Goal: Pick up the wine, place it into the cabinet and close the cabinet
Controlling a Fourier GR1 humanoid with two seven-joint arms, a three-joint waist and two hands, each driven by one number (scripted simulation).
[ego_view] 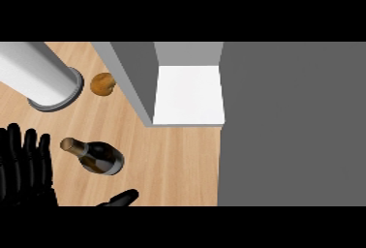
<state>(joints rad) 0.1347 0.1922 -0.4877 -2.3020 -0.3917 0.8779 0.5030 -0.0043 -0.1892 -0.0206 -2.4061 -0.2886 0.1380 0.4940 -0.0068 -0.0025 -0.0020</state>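
The wine bottle [98, 156], dark with a gold-topped neck, stands on the wooden counter [178, 164] at the lower left, its neck towards the upper left. The cabinet [189, 94] is beyond it, open, with its white inside showing and its grey door [133, 80] swung out on the right. My left hand [25, 167] rests open at the left edge, fingers up, a little left of the bottle and apart from it. The thumb of my left hand [120, 198] shows at the lower edge, just below the bottle and not touching it.
A white cylinder on a grey base [40, 75] lies at the upper left. A brown rounded item [103, 84] sits between it and the cabinet's left wall. A large flat grey panel [293, 123] fills the right side.
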